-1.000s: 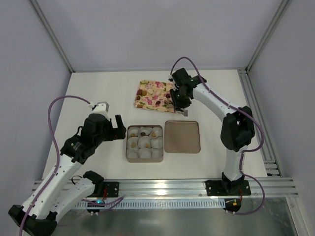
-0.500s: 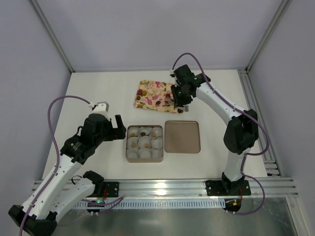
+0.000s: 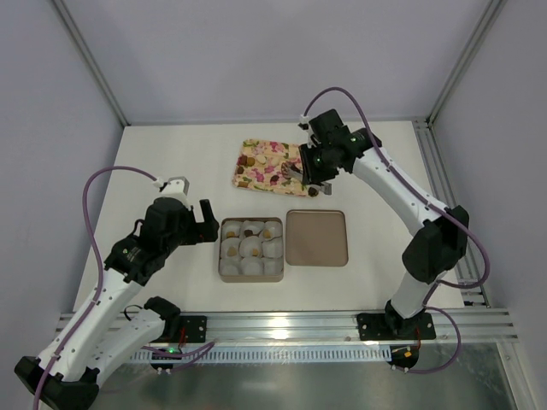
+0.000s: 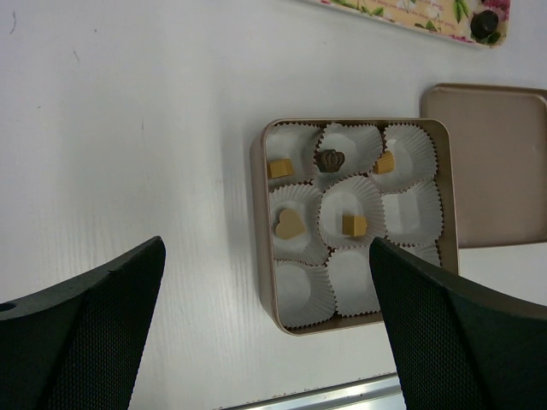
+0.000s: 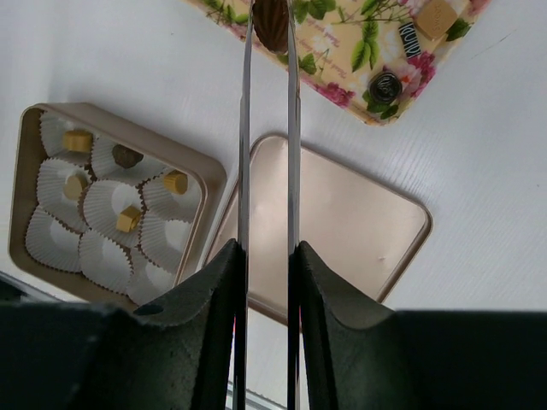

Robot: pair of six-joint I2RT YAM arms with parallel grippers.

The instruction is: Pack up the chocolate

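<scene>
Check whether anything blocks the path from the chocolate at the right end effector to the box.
Nothing visible blocks the chocolate: the lid lies beside the box, its empty cups uncovered.

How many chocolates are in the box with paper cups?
5. Left wrist view, square brown box: tan chocolates at top-left, top-right, middle-left and centre, a dark one top-middle. None seem hidden.

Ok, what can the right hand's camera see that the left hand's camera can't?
Only the right wrist: a dark chocolate pinched in the right gripper. Only the left wrist: the left gripper, open and empty. Both: the box with five chocolates in paper cups, the lid beside it, plus a bit of flowery tray.
</scene>
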